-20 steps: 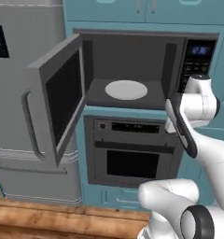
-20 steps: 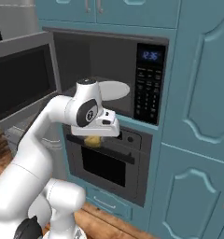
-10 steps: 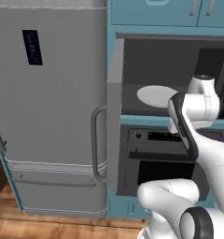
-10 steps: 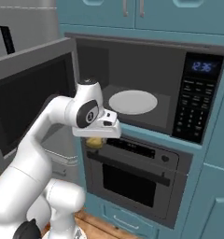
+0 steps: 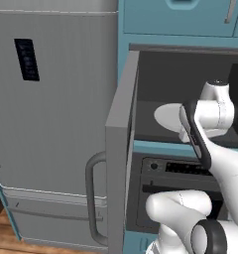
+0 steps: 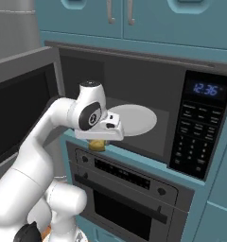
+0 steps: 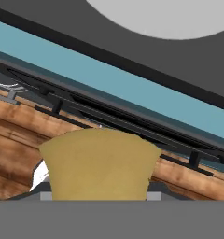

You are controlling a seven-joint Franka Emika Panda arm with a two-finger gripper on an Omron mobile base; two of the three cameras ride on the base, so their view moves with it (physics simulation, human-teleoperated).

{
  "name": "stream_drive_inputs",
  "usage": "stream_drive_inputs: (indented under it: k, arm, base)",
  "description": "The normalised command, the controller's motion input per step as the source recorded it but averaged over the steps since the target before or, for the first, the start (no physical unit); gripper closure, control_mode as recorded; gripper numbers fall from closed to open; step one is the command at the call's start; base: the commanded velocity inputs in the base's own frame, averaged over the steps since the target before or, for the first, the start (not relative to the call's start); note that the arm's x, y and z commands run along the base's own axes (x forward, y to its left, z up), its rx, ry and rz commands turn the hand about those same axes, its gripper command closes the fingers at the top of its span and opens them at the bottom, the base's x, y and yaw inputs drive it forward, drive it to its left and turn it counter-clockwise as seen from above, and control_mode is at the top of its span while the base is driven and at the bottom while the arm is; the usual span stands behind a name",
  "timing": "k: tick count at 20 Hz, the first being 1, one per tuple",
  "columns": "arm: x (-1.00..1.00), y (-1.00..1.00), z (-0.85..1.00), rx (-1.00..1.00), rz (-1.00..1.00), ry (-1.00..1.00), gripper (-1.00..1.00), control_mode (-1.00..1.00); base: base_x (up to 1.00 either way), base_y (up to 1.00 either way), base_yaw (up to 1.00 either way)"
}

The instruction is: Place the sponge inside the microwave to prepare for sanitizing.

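Now our gripper (image 6: pixel 98 143) is clamped on the yellow sponge (image 7: pixel 99 164), hanging just outside the open microwave (image 6: pixel 134 85), below its turntable (image 6: pixel 132 120).

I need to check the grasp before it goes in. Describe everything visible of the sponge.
The sponge is a dull yellow-tan block with a matte, soft look and gently rounded upper corners. It sits in the tool, hanging just below the white hand in front of the open microwave, level with its lower front edge and not yet inside. In the hand view its lower part is hidden. Beyond it lie the oven's top edge and the wooden floor.
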Motion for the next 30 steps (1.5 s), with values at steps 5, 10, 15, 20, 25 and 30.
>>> stream_drive_inputs:
  k: [5, 10, 15, 20, 25, 30]
  arm:
    - [0.0, 0.0, 0.0, 0.0, 0.0, 0.0, 1.0, 1.0]
    - [0.0, 0.0, 0.0, 0.0, 0.0, 0.0, 1.0, 1.0]
    - [0.0, 0.0, 0.0, 0.0, 0.0, 0.0, 1.0, -1.0]
    - [-0.21, 0.0, 0.08, 0.0, -0.01, -0.23, 1.0, -1.0]
    - [-0.1, -0.01, 0.36, -0.06, -0.09, -0.31, 1.0, -1.0]
    - [0.06, 0.0, 0.61, -0.04, -0.13, -0.17, 1.0, -1.0]
  base:
    - [0.04, 0.0, 0.01]
    - [0.0, 0.0, 0.0]
    - [0.0, 0.0, 0.0]
    - [0.0, 0.0, 0.0]
    - [0.0, 0.0, 0.0]
    - [0.0, 0.0, 0.0]
